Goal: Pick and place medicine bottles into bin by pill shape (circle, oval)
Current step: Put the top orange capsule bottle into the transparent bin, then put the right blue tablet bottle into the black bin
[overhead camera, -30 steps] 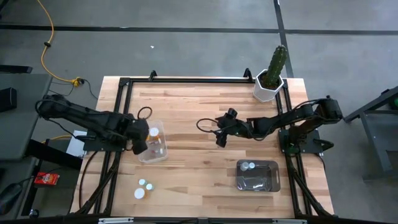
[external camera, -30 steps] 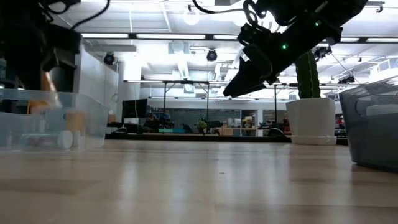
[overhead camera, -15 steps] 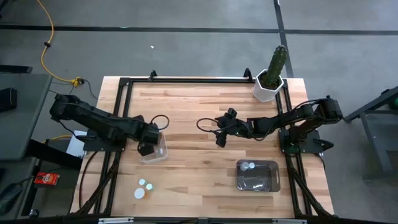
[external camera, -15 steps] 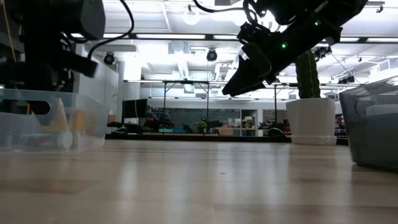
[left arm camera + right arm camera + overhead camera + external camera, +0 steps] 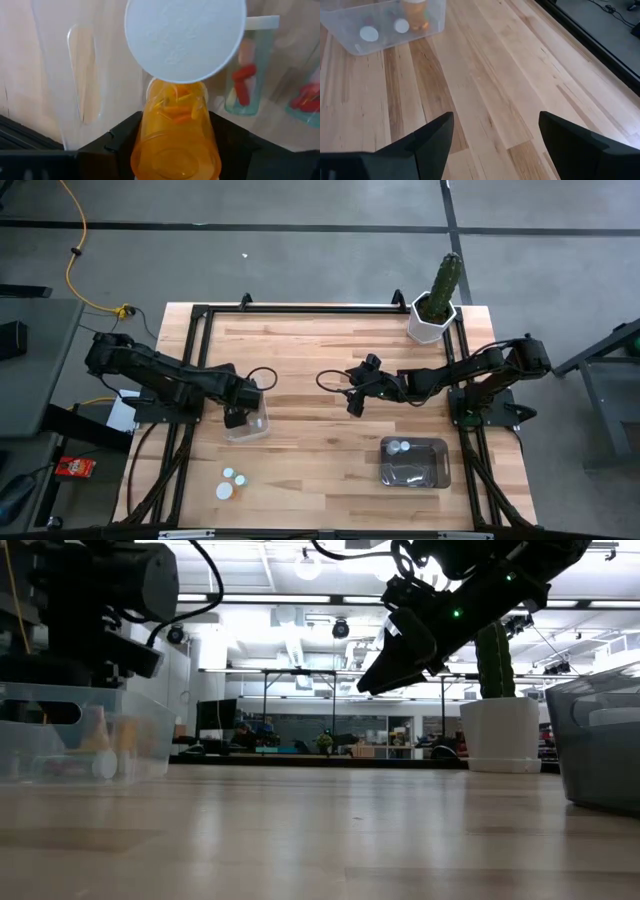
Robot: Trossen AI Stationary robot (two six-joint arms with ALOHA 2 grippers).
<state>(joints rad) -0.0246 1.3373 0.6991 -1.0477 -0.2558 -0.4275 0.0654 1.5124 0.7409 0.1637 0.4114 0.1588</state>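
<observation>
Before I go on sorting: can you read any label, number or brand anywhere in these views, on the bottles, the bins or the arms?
No text is readable in any view.
Orange bottle held in the left hand: no label visible, only its white cap and orange pills.
Clear bin and grey bin: no markings to be seen.
Red item beside the table: printing too small to read.

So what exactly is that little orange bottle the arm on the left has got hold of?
The orange bottle is a small see-through plastic cylinder with a round white cap; orange oval pills show inside. The left gripper clamps it, one dark finger on each side, over the clear bin, where other bottles with red pills lie.
</observation>
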